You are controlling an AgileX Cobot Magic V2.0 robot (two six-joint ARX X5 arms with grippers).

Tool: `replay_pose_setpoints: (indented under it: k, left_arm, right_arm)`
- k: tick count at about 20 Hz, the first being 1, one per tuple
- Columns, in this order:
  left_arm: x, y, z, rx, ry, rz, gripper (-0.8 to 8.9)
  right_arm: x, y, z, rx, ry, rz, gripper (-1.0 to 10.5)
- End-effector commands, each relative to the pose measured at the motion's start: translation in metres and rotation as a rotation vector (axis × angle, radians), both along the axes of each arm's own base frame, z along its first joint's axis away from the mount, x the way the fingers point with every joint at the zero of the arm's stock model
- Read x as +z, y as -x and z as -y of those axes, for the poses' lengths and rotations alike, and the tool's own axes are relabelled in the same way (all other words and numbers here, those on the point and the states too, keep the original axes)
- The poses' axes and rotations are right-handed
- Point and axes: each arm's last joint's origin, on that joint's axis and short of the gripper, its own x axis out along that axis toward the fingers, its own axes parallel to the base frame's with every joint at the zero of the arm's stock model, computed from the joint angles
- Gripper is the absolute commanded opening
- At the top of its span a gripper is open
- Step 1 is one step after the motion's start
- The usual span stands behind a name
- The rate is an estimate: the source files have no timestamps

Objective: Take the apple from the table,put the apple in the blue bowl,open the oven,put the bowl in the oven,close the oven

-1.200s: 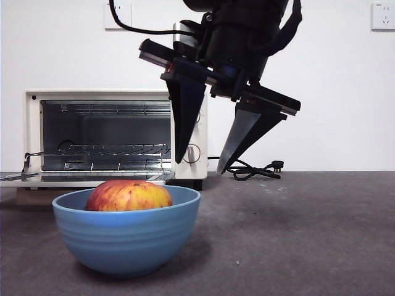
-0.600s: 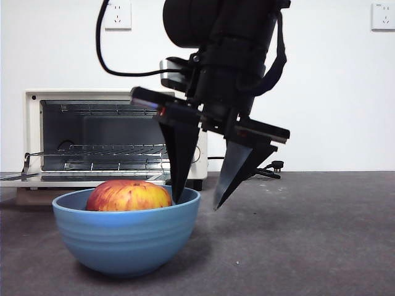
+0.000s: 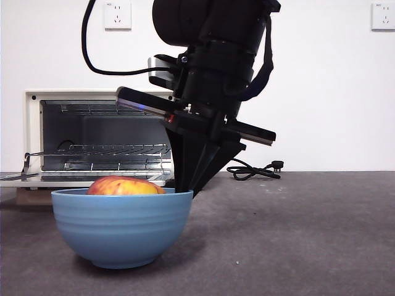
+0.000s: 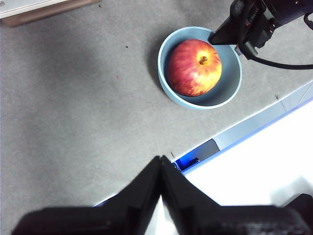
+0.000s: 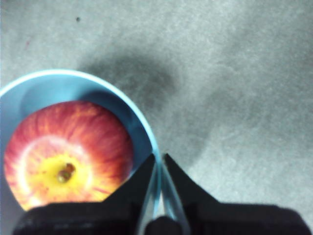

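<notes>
My right hand (image 3: 188, 188) is pinching the right rim of the blue bowl (image 3: 120, 228), one jaw inside the wall and one outside, as my right wrist view shows. The apple (image 3: 123, 185) sits in the bowl, just left of the jaws; I can't quite tell whether it touches them. The bowl rests on the counter (image 3: 296, 234) in front of the oven (image 3: 37, 139), whose door hangs open. My left hand (image 4: 160, 169) waits with its jaws pressed together, well apart from the bowl.

Low front, wrists overhead, shared blue bowl (image 3: 121, 226)
</notes>
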Motion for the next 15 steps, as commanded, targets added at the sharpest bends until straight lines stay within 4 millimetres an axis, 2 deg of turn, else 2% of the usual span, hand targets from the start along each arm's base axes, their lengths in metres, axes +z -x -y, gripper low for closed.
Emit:
replay_pose_setpoints:
  k: [1, 9, 11, 15]
  left_arm:
    - [0.0, 0.001, 0.0, 0.002, 0.002, 0.002, -0.05]
    - [0.001, 0.001, 0.0, 0.003, 0.005, 0.006, -0.05]
    - [0.001, 0.0, 0.0, 0.003, 0.008, 0.013, -0.05]
    - [0.001, 0.0, 0.0, 0.003, 0.01, 0.02, -0.05]
  right_arm:
    - [0.008, -0.002, -0.006, 0.004, -0.006, 0.016, -0.1]
    - [0.089, -0.026, -0.024, -0.051, -0.116, 0.212, -0.1]
    - [0.1, -0.038, -0.032, -0.066, -0.14, 0.242, -0.1]
    - [0.114, -0.077, -0.054, -0.097, -0.139, 0.248, -0.1]
